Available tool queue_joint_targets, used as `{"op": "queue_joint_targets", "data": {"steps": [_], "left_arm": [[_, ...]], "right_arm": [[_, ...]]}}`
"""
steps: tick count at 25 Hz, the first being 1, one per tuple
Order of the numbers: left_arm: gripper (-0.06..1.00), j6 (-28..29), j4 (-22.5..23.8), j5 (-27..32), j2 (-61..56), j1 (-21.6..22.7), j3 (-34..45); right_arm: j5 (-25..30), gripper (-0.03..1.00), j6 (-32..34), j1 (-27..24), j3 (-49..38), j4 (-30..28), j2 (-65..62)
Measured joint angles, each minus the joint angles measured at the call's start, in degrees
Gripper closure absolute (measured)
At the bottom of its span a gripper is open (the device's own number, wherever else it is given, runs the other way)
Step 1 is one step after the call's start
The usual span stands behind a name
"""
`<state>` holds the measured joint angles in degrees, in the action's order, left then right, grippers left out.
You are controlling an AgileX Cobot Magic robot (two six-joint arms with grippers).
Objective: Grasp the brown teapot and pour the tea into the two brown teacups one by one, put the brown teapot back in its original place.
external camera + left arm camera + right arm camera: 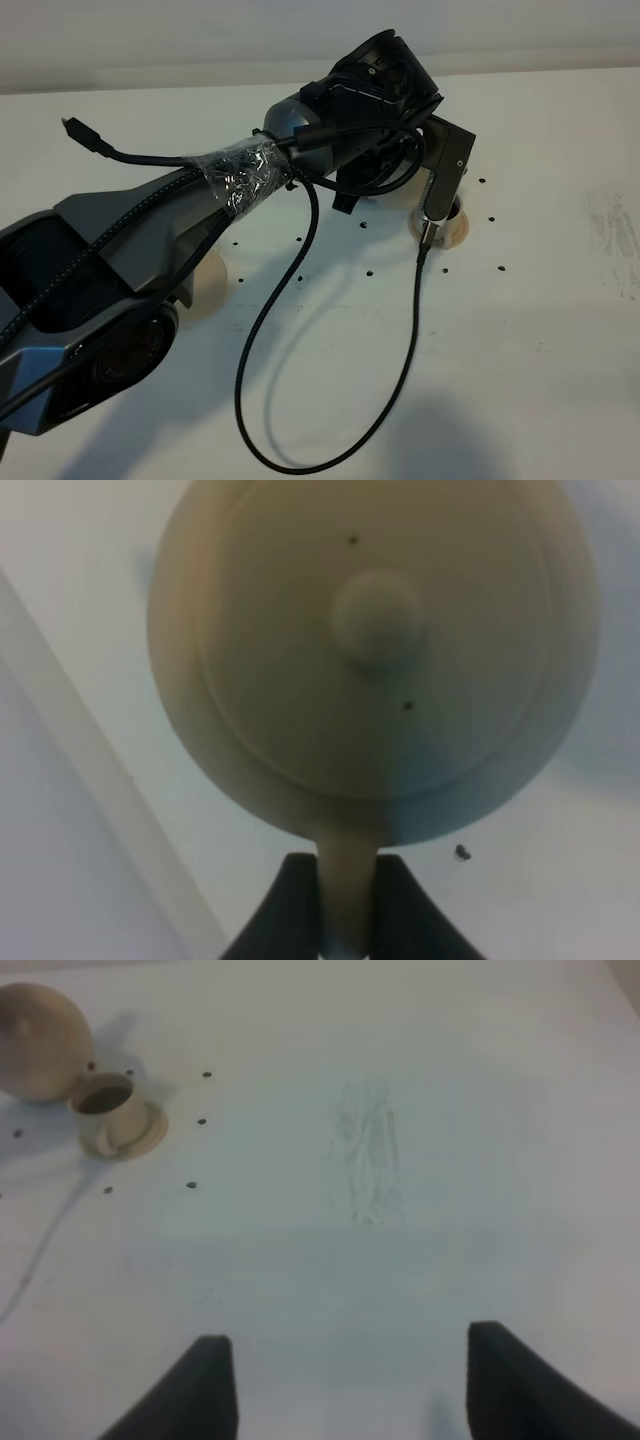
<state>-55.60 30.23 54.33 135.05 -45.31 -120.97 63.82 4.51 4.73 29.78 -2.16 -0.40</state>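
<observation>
Inspection finds the left claw (pixel 345 865) clamped on the loop handle of the brown teapot (pixel 380 650), with one dark finger (pixel 290 915) on each side of it. We record the teapot just beside one teacup (pixel 108 1110), which sits on its saucer (pixel 152 1130) on the white worktop (pixel 420 1250). The right claw (pixel 347 1338) stands apart over bare worktop, holding nothing.
</observation>
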Motion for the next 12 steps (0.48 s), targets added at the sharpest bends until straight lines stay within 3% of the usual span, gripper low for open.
{"op": "queue_joint_targets", "data": {"steps": [8,12], "left_arm": [[0.94,11.2,-4.5,2.7,-0.7,0.6,0.0],[0.94,17.5,-8.5,7.1,-2.7,0.9,0.0]], "right_arm": [[0.0,0.48,0.0,0.0,0.0,0.0,0.0],[0.0,0.48,0.0,0.0,0.0,0.0,0.0]]}}
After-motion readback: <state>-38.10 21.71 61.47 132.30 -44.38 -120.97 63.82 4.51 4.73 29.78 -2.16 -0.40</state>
